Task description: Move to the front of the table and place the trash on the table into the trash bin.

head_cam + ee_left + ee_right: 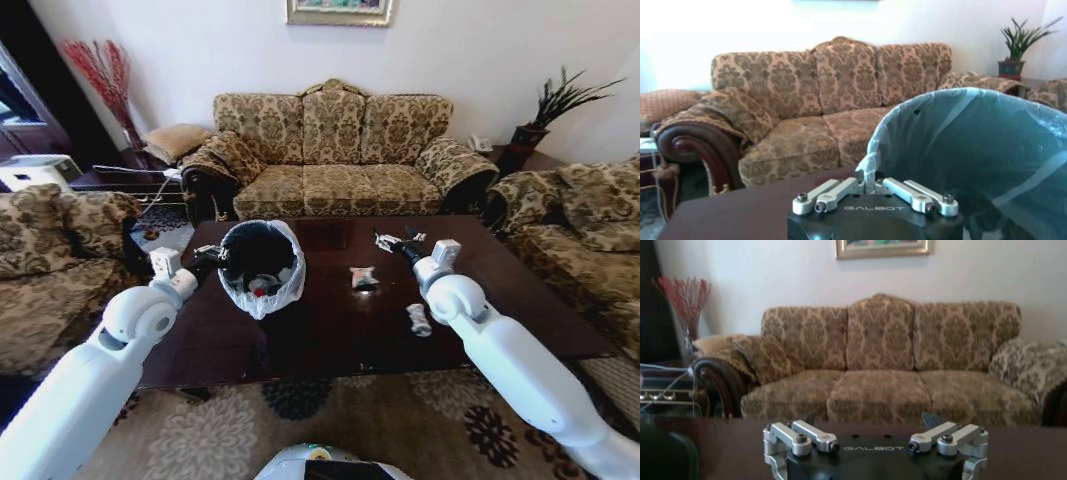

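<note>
Left claw (216, 258) clamped on the bin (262, 266) rim, middle-left on the table (330, 330). Right claw (392, 243) spread wide, holding nothing — up above the trash (364, 278) at middle. Best to drop straight down, pinch gently — bin held steady.

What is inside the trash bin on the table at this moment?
Inside the trash bin, held tilted by the left gripper, a small red and white scrap lies at the bottom. The dark interior hides anything else.
</note>
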Robot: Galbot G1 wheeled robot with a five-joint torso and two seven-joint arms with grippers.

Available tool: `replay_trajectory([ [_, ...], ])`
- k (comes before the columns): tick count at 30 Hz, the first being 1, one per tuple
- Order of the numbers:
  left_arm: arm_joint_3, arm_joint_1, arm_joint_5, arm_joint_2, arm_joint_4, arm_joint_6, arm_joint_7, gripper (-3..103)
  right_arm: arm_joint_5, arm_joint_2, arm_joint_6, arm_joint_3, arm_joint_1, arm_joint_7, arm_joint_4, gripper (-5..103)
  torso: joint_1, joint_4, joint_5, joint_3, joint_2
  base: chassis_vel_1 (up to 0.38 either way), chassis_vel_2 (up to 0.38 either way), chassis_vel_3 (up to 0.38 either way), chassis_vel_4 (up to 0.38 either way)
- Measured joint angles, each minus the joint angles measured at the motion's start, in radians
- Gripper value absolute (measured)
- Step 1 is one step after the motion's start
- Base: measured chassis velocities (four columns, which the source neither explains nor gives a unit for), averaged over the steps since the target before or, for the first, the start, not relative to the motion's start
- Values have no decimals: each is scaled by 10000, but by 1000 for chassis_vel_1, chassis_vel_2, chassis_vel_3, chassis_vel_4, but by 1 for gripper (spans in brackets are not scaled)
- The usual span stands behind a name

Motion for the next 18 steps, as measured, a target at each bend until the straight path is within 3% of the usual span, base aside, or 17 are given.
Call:
replay_trajectory([
  [2,-27,13,0,0,-12,0,0,1,-40,110,30,-128,-1,-14,-156,100,0,2,3,0,0,-168,-220,126,148],
  [5,-91,-28,-4,28,-29,-1,-68,1,-75,825,71,-614,136,-84,-1307,100,-4,1,-3,-1,1,-70,-99,48,48],
  [13,-10,-86,2,122,-13,-1,-117,1,-31,2115,91,-1016,563,-614,-3194,100,-2,23,-16,-1,0,45,50,-6,-10],
  [18,38,-102,1,110,-16,-3,-87,1,-288,2550,84,-1196,628,-661,-3945,100,-2,4,-3,0,0,11,16,2,-3],
])
